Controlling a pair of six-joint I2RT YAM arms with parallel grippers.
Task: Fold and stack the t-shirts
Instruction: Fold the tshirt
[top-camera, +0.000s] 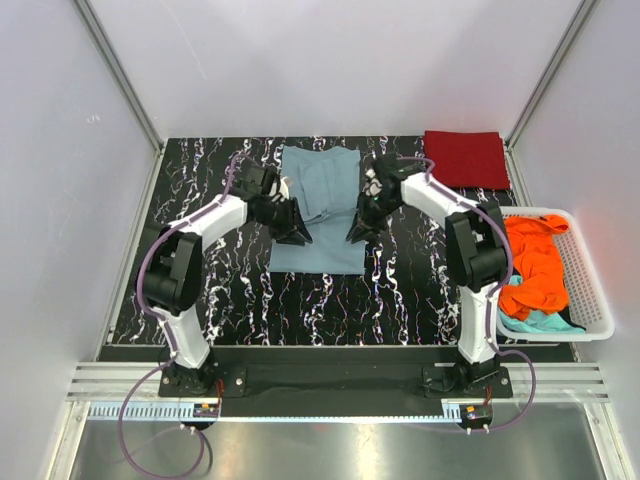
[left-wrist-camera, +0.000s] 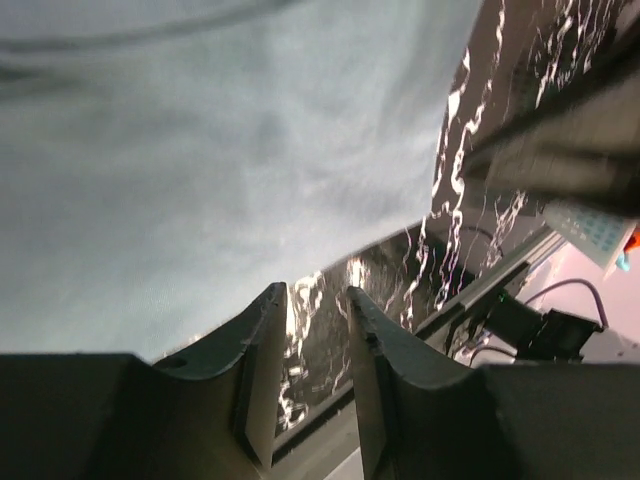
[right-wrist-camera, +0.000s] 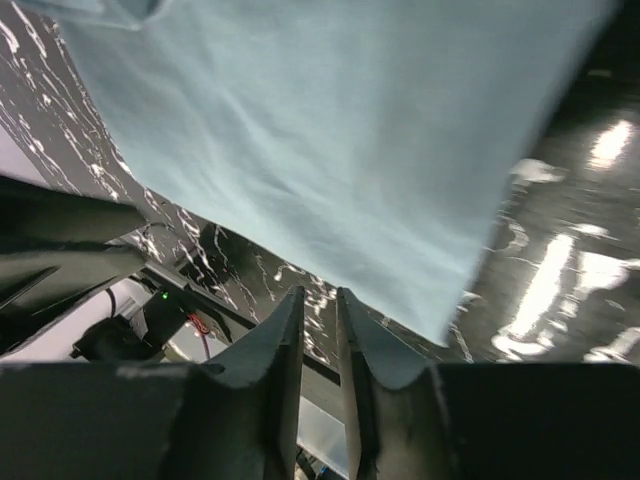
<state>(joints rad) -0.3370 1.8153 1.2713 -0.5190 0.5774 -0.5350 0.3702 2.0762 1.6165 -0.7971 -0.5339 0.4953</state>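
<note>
Lying flat on the black marbled surface, midway along its far edge, is a grey-blue shirt. The left jaws sit low at the shirt's left side and the right jaws at its right side. Each pair stands slightly apart with nothing between, the cloth's edge just past the tips. A folded red shirt lies in the far right corner. At the right edge a white basket holds an orange shirt and a teal shirt.
</note>
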